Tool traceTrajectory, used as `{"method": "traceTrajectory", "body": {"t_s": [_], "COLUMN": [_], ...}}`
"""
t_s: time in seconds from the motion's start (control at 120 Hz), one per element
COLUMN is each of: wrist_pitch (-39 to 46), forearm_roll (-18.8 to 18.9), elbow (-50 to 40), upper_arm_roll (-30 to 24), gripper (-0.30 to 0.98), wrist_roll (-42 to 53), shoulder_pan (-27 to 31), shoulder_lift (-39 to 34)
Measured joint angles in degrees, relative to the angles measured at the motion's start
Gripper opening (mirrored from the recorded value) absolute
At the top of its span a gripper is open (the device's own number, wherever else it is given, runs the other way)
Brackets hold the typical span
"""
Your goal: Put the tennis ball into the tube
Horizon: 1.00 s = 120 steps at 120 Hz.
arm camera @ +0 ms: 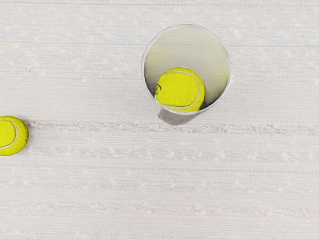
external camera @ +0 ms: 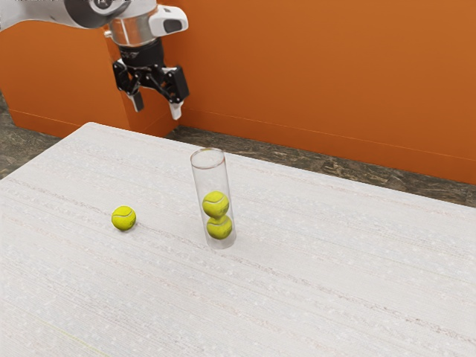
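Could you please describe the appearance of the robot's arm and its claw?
The arm has rounded, whitish-grey sections, a silvery collar and a black wrist, with a white housing bearing a dark panel at its side. The claw is black and angular, with two fingers ending in pale tips.

White arm (external camera: pixel 27 10), silvery collar (external camera: pixel 134 31), black end effector (external camera: pixel 157 108) with pale fingertips (external camera: pixel 176 111)

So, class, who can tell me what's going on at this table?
A robot arm's gripper hangs open above the table, holding nothing. The clear tube stands upright with two tennis balls stacked inside. The loose tennis ball lies on the tabletop beside the tube, not yet put in.
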Motion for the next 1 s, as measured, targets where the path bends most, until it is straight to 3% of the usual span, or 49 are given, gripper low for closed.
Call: {"method": "traceTrajectory", "body": {"t_s": [0.208, 0.392, 0.533, 0.692, 1.0], "wrist_pitch": [0.1, 3.6, 13.4, 23.9, 42.4], "forearm_roll": [-0.2, -0.6, -0.9, -0.7, -0.7], "elbow": [-3.3, -24.7, -40.7, -48.3, -46.9], "upper_arm_roll": [-0.5, -0.5, 0.7, 2.4, 2.5], "gripper": [0.69, 0.69, 0.69, 0.69, 0.69], "wrist_roll": [-0.2, -0.3, -0.4, -0.6, 9.8], "shoulder_pan": [3.1, 6.5, 6.9, 7.9, 14.4], "shoulder_lift": [-2.4, -18.4, -23.5, -22.1, -7.8]}}
